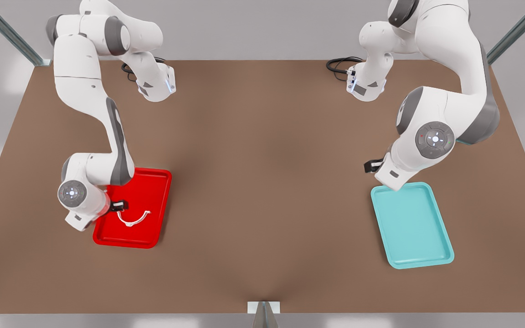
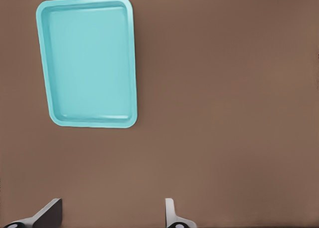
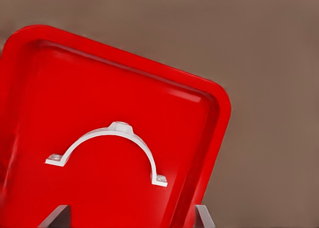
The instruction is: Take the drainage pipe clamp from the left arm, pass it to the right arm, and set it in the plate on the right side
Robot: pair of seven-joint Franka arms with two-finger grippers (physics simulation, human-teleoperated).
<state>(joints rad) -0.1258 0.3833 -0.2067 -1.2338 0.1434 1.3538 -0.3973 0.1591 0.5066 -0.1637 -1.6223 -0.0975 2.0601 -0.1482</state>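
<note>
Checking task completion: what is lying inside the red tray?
The drainage pipe clamp lies flat on the red tray floor, free of the open right gripper. The arm hides one tray corner.

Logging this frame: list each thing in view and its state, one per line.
Drainage pipe clamp: lying in the red plate, free of any claw.
Red plate: flat on the table, holds the clamp.
Teal tray: flat on the table, empty.
Right claw: open, above the clamp.
Left claw: open, holds nothing, beside the teal tray.

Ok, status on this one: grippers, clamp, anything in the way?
Right gripper open above red plate. Drainage pipe clamp lying in plate, released. Left gripper open, waiting by teal tray. No obstruction.
</note>
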